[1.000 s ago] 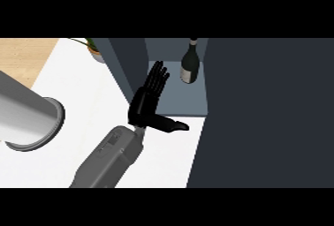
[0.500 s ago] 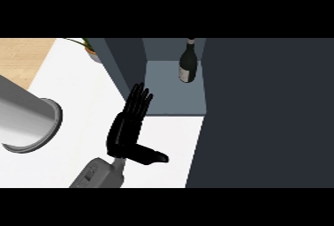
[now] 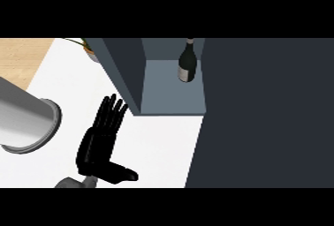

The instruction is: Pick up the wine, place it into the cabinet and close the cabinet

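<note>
Black left hand (image 3: 98,141) over white counter (image 3: 163,145), fingers straight and together, holding nothing. Wine (image 3: 187,66) upright inside open cabinet (image 3: 171,95). Grey tube (image 3: 26,123) at left, maybe an arm.

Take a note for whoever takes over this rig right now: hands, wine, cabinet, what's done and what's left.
Left hand: open, fingers straight, over the counter beside the cabinet, holding nothing.
Right hand: not in view.
Wine: standing inside the cabinet, apart from the hand.
Done: wine placed.
Left: close the cabinet, which stands open.
</note>
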{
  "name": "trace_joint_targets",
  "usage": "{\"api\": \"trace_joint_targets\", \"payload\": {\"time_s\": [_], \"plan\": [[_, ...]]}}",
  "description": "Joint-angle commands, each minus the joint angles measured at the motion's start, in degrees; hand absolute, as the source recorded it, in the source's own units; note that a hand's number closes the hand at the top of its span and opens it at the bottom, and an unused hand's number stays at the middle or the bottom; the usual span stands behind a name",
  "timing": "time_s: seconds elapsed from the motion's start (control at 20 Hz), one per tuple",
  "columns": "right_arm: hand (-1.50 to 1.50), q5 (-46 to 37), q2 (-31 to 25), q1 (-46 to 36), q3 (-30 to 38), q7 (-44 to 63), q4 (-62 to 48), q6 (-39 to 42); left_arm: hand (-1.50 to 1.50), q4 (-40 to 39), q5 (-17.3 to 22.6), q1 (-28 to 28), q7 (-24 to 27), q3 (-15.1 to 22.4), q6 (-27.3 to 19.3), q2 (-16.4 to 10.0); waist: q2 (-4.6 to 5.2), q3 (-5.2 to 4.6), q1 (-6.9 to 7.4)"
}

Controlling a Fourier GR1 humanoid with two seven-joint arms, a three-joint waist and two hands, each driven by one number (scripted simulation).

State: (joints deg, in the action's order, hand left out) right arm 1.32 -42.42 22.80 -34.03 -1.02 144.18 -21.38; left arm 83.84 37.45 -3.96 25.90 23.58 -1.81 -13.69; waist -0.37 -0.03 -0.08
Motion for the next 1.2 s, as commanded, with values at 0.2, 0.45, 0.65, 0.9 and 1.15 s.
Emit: {"api": "trace_joint_targets", "payload": {"time_s": [0.2,0.45,0.65,0.9,1.15], "plan": [[1.50,3.76,-6.29,2.32,-7.96,1.58,10.33,10.70,-1.50,2.38,0.65,4.93,3.37,-5.34,4.61,-6.47,0.01,-0.03,0.08],[1.50,3.38,-4.79,-0.17,-9.25,5.34,13.05,10.28,-1.50,5.79,3.56,7.72,1.58,-9.28,7.07,-10.39,0.14,-0.08,0.53],[1.50,0.38,-3.43,-0.78,-11.53,4.34,13.19,9.38,-1.50,5.69,5.76,8.93,0.30,-12.64,9.24,-12.88,0.05,-0.07,-0.05],[1.50,-2.42,1.18,-5.93,-16.48,7.48,9.74,8.48,-1.50,4.38,8.43,8.46,-0.80,-17.16,12.74,-16.57,0.17,-0.18,0.32],[1.50,1.80,3.12,-11.64,-14.61,12.20,8.88,9.68,-1.50,3.11,10.85,5.63,-3.61,-19.62,15.08,-19.04,0.57,-0.25,1.00]]}}
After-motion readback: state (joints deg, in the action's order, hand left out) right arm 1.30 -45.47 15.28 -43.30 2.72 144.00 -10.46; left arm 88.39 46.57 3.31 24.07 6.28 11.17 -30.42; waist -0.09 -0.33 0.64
